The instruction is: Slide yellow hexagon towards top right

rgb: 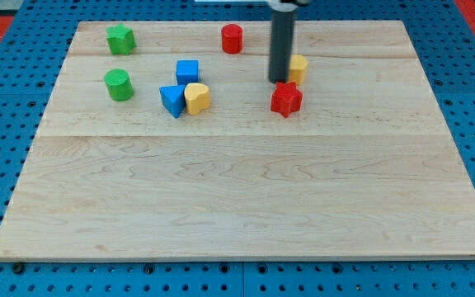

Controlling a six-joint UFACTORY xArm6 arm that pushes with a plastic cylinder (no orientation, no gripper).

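**Rod tip against the yellow hexagon near the desk's top edge**

The arm carries no claw, only a straight dark rod, so there is nothing to be released or clenched. The rod comes down from the view's top, and its tip (pixel 279 81) stands on the wooden desk (pixel 237 198) at the left side of the yellow hexagon (pixel 298 68). The rod covers the hexagon's left part, and the two look to be touching, though the exact contact is hidden behind the rod.

The yellow hexagon sits in the upper part of the desk, a little right of the middle. Just below it, and just to the right of the tip, lies the red star-shaped block (pixel 286 99). A red cylinder (pixel 232 39) stands near the top edge, to the left of the rod.

Further left is a tight group: a blue cube (pixel 187 72), below it a blue triangular block (pixel 171 100) and a yellow heart-shaped block (pixel 197 97), these last two touching each other.

At the view's left are two green blocks, well apart from the rest: a green star-like one (pixel 120 39) near the top left corner and a green cylinder (pixel 119 85) below it.

The desk rests on a blue perforated surface (pixel 7 132).
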